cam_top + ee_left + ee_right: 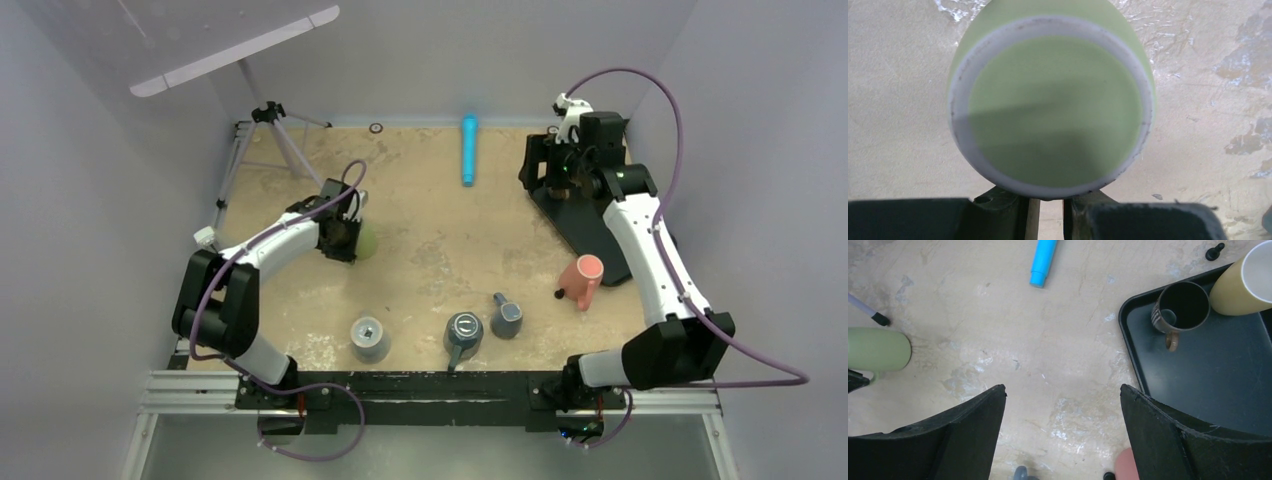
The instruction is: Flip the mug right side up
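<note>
One arm [285,238] reaches forward, left claw [348,240] touching green mug [368,241].

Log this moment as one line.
left gripper: jaws narrow at mug | right gripper: open, away | mug: not yet upright

Both arms are built alike. The left arm [285,240] and the right arm [645,240] have long white shells running between chunky black joints [215,305]. A thin purple cable [640,72] loops off each one. The left gripper [345,238] is black, and its fingers [923,220] look matt and blocky, with a small screw hole by one tip. The right gripper [1063,387] carries a white bracket [570,108] on top. Its fingers [948,440] are broad black wedges with pale scuffed edges.
</note>
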Action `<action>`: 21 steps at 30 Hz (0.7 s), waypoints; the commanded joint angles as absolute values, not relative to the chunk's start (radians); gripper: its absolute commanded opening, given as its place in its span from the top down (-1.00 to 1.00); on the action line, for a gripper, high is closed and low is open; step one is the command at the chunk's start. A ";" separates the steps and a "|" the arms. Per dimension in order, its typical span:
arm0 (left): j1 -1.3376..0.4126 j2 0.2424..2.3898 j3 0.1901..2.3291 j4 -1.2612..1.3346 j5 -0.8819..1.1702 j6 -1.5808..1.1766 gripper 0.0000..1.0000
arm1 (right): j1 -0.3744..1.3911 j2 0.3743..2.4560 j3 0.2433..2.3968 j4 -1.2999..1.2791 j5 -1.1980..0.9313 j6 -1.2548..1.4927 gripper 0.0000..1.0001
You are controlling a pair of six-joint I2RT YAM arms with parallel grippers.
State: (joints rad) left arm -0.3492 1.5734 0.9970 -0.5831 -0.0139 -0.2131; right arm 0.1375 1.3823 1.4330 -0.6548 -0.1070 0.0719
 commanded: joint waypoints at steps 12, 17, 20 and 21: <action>-0.343 1.472 1.339 -0.653 0.495 -0.317 1.00 | 0.273 1.190 1.092 0.009 -0.548 0.511 -0.79; -0.345 1.468 1.472 -0.694 0.598 -0.363 1.00 | 0.340 1.134 0.975 0.266 -0.540 0.701 -0.92; -0.345 1.468 1.555 -0.725 0.649 -0.388 1.00 | 0.379 1.122 0.902 0.452 -0.542 0.856 -0.95; -0.345 1.464 1.571 -0.726 0.669 -0.399 1.00 | 0.386 1.125 0.885 0.494 -0.542 0.894 -0.95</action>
